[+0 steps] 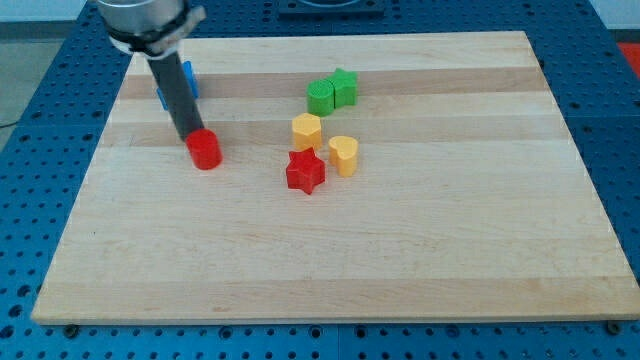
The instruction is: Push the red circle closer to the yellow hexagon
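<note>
The red circle lies on the wooden board at the view's left of centre. The yellow hexagon lies to its right, near the board's middle. My tip is at the red circle's upper left edge, touching it or nearly so. The rod rises from there toward the view's top left.
A red star lies just below the yellow hexagon. A yellow heart lies to the hexagon's lower right. Two green blocks lie above it. A blue block is partly hidden behind the rod. The wooden board sits on a blue perforated table.
</note>
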